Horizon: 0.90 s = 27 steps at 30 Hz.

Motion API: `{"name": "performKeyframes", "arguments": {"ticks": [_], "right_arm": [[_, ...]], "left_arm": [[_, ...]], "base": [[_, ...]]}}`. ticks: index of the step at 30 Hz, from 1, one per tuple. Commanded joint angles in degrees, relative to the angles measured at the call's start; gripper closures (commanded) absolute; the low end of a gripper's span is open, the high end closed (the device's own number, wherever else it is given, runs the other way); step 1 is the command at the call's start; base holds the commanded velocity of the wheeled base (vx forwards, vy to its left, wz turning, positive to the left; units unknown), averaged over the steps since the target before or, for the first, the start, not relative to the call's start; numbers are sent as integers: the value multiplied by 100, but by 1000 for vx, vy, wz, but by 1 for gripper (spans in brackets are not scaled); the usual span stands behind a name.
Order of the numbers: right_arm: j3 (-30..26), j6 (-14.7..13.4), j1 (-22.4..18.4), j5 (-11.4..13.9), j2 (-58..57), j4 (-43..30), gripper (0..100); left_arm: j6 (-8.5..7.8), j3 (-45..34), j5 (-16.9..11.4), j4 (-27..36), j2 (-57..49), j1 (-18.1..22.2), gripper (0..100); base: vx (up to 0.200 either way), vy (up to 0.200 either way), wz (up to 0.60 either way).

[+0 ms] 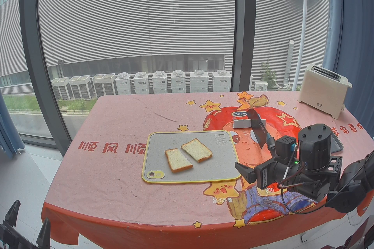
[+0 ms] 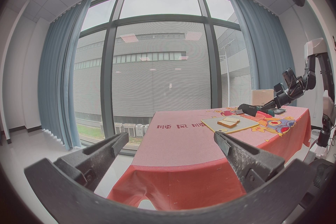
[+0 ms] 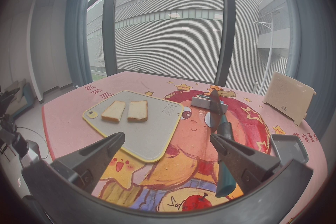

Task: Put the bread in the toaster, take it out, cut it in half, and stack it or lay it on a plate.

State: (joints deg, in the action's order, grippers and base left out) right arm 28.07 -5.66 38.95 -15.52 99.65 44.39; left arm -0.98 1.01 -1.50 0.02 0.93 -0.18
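Note:
Two bread halves (image 1: 188, 154) (image 3: 125, 111) lie side by side on the grey, yellow-rimmed cutting board (image 1: 218, 168). The cream toaster (image 1: 324, 90) stands at the table's back right with empty slots. A knife (image 1: 260, 129) with a dark blade and teal handle (image 3: 224, 172) leans its tip on a grey block (image 1: 243, 123). My right gripper (image 1: 263, 156) (image 3: 167, 136) hovers open right of the board, one finger over the knife handle. My left gripper (image 2: 170, 136) (image 1: 27, 222) is held open in front of the table's front left corner, above the table top, holding nothing.
A grey square plate (image 1: 338, 143) (image 3: 288, 146) sits at the right edge, partly behind my right wrist. The pink printed tablecloth (image 1: 117, 168) has bare room left of the board. Large windows stand behind the table.

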Motion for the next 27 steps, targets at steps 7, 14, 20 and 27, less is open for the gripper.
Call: {"name": "performKeyframes", "arguments": {"ticks": [7, 14, 20, 27], "right_arm": [[-162, 65, -28, 207, -86, -9, 0], [-100, 337, -36, 559, -165, 0, 0], [242, 513, -54, 576, -42, -88, 0], [682, 601, -54, 655, 240, -176, 0]], "left_arm": [[1, -92, 1, -2, -31, 1, 0], [1, -92, 1, -2, -31, 9, 0], [1, -92, 1, -2, -31, 1, 0], [1, -92, 1, -2, -31, 1, 0]], "base": [[0, 0, 0], [0, 0, 0], [0, 0, 0], [0, 0, 0]]}}
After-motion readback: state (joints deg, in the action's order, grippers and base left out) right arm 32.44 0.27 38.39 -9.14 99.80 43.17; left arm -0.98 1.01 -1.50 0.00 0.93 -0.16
